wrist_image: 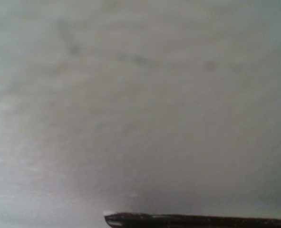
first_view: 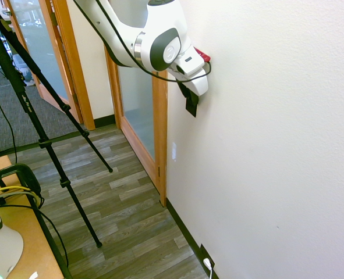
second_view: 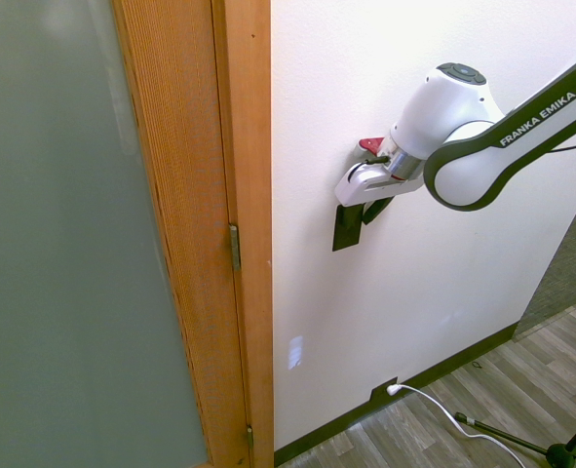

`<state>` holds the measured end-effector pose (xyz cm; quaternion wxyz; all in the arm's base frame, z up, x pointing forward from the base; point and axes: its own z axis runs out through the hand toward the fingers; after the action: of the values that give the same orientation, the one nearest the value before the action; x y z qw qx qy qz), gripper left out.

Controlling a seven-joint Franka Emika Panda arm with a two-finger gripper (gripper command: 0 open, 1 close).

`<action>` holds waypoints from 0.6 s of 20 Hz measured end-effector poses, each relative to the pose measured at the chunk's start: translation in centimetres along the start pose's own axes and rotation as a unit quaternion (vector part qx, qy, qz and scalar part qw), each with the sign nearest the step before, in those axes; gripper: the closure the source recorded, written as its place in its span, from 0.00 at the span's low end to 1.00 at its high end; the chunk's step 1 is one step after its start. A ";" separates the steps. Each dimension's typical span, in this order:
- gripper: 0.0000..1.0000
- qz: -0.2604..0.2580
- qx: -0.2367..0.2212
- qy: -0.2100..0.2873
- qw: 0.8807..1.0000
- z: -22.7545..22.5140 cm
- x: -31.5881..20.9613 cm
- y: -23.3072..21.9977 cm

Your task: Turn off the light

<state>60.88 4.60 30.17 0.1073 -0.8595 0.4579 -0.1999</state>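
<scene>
Against the big white wall [first_view: 265, 145], that is where all the play is, folks: the surface fills the frame from twelve o'clock down to six, and the wrist view gives a grey blur of it with a black edge along the bottom, so the camera sits very near the paint. Beside it, at nine o'clock in the second exterior view, stands the wooden door frame [second_view: 239, 195], and the switch [second_view: 347, 228] sits just beside that frame on the wall, the handy spot for anyone walking through. The room reads bright, so I judge the light is on for now. The white arm [second_view: 482, 146] reaches in from three o'clock there, angled downward into the wall, a pose that suits pressing a flat upright plate rather than lifting anything. The claw [first_view: 190, 97] is right at the black plate, at about twelve o'clock of it; whether its fingers are spread or clenched I cannot tell, since the dark parts merge with the plate. Down at six o'clock, the socket [second_view: 383, 393] with its white plug [second_view: 394, 389] is well apart and no part of this.
</scene>
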 end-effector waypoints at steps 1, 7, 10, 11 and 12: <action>1.00 0.000 -0.002 0.001 1.000 0.0 0.1 0.1; 1.00 0.009 -0.002 0.002 1.000 -0.1 -1.4 -1.0; 1.00 0.014 -0.005 0.005 1.000 0.0 -0.9 -0.8; 1.00 0.014 -0.005 0.005 1.000 -0.1 -0.9 -0.8; 1.00 0.015 -0.005 0.005 1.000 -0.1 -1.0 -0.8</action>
<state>60.97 5.84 30.30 0.1036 -0.8519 0.4726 -0.2005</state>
